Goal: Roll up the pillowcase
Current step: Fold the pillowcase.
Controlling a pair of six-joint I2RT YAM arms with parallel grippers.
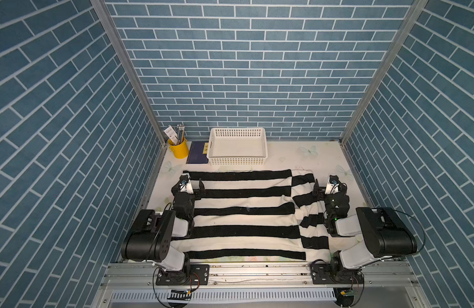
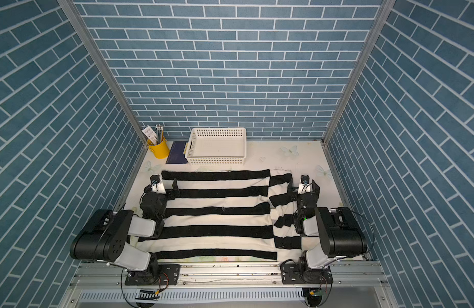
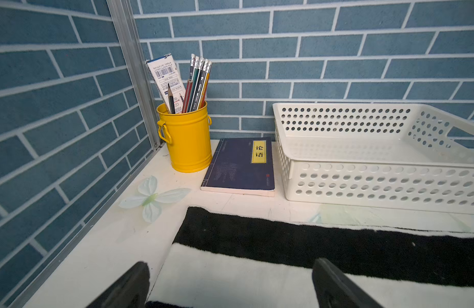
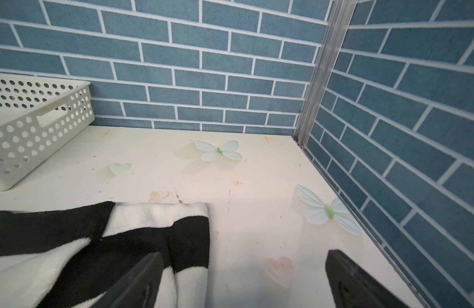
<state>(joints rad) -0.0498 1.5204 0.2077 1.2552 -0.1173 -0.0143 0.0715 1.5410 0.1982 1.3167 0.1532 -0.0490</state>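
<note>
The pillowcase (image 1: 244, 213) (image 2: 217, 213), with broad black and cream stripes, lies spread over the table in both top views; its right part is folded over and rumpled. My left gripper (image 1: 189, 184) (image 2: 162, 184) hovers open at the cloth's far left corner. In the left wrist view the left gripper (image 3: 232, 266) straddles the pillowcase (image 3: 257, 277) edge, nothing between its fingers. My right gripper (image 1: 329, 184) (image 2: 303, 184) stands open at the far right corner. In the right wrist view the right gripper (image 4: 245, 254) has one finger over the pillowcase (image 4: 124, 248), the other over bare table.
A white perforated basket (image 1: 238, 160) (image 3: 377, 181) (image 4: 30, 138) stands behind the cloth at the back wall. Left of it lie a dark blue book (image 1: 196, 156) (image 3: 238, 168) and a yellow cup of pencils (image 1: 178, 150) (image 3: 188, 141). Brick-patterned walls enclose three sides.
</note>
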